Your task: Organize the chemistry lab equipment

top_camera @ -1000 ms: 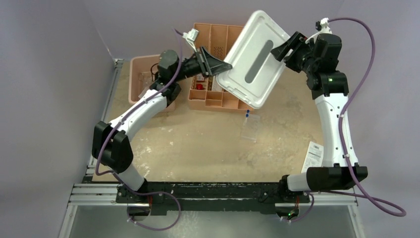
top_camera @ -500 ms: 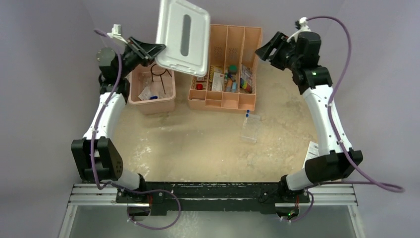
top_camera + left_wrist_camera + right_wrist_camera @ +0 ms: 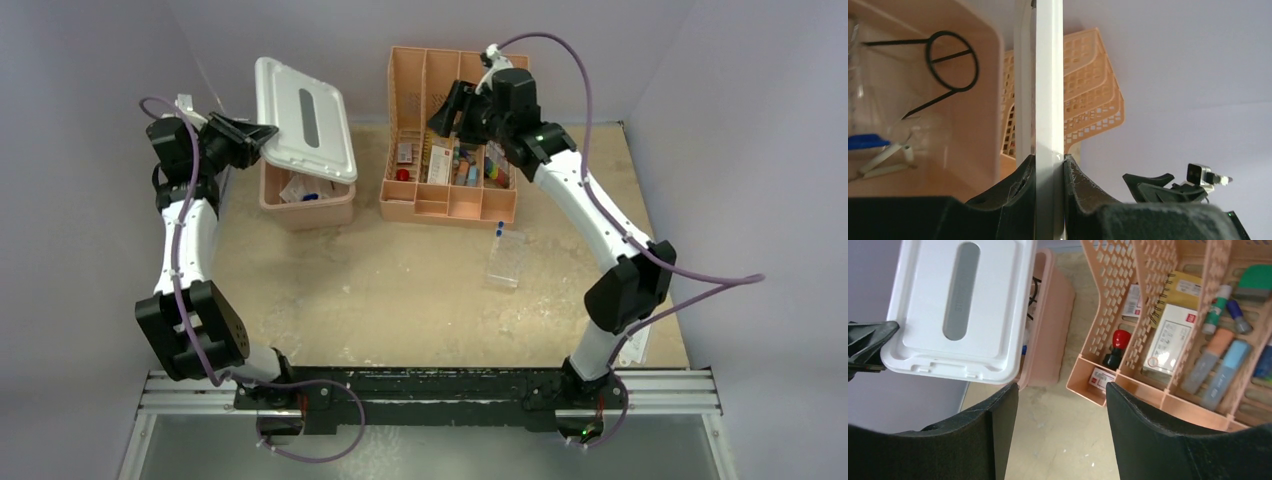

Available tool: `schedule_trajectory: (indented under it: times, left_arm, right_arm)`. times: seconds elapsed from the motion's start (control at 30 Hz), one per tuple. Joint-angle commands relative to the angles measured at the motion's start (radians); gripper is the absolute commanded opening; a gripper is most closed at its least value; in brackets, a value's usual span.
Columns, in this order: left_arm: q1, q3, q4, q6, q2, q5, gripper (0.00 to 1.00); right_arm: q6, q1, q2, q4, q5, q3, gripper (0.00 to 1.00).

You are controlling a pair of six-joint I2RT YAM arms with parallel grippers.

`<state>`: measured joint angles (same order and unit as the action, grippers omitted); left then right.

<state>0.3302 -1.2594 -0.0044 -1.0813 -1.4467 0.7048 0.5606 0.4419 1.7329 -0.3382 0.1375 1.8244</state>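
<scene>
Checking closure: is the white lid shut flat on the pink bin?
No, the left hand holds the white lid by its edge, raised over the pink bin, whose contents show.

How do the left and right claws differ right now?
The left claw is clamped on the white lid by its edge, holding it over the pink bin; the right claw is open and empty. The left sits beside the bin, the right above the orange divider tray. Both are black.

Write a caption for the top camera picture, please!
Left gripper holds the white lid tilted over the pink bin while the open right gripper hovers above the orange organizer.
</scene>
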Motion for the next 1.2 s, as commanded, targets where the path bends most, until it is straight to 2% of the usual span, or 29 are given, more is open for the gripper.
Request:
schedule_trajectory:
  times: [0.0, 0.13, 0.3, 0.4, 0.63, 0.83, 0.87, 0.9, 0.97, 1.07, 1.17]
  left_arm:
    - [0.047, 0.027, -0.045, -0.015, 0.041, 0.06, 0.0]
    - [0.057, 0.015, -0.063, -0.005, -0.002, 0.081, 0.0]
    - [0.058, -0.006, -0.012, -0.056, -0.088, 0.121, 0.0]
    - [0.063, -0.026, -0.109, 0.016, -0.115, 0.09, 0.0]
    - [0.107, 0.014, -0.13, 0.037, -0.153, 0.08, 0.0]
    - [0.117, -0.039, -0.255, 0.14, -0.178, 0.038, 0.0]
    - [0.12, -0.04, -0.261, 0.145, -0.18, 0.034, 0.02]
    - [0.126, -0.039, -0.266, 0.146, -0.182, 0.03, 0.1]
    - [0.138, -0.037, -0.266, 0.135, -0.187, 0.016, 0.17]
    - [0.15, -0.054, -0.274, 0.146, -0.198, -0.009, 0.2]
    - [0.154, -0.099, -0.377, 0.217, -0.214, -0.069, 0.21]
  right_arm:
    - [-0.062, 0.041, 0.062, 0.145, -0.038, 0.071, 0.66]
    - [-0.08, 0.081, 0.194, 0.111, -0.039, 0.212, 0.66]
    - [-0.085, 0.143, 0.263, 0.137, -0.073, 0.241, 0.66]
    - [-0.103, 0.178, 0.31, 0.134, -0.101, 0.266, 0.66]
    - [-0.152, 0.238, 0.398, 0.118, -0.117, 0.332, 0.66]
    - [-0.173, 0.257, 0.44, 0.114, -0.114, 0.341, 0.66]
    - [-0.177, 0.257, 0.445, 0.115, -0.107, 0.342, 0.67]
    - [-0.179, 0.257, 0.453, 0.116, -0.094, 0.343, 0.67]
    - [-0.176, 0.257, 0.463, 0.118, -0.039, 0.342, 0.68]
    - [-0.165, 0.257, 0.479, 0.131, 0.028, 0.338, 0.69]
    - [-0.143, 0.258, 0.503, 0.144, 0.075, 0.348, 0.69]
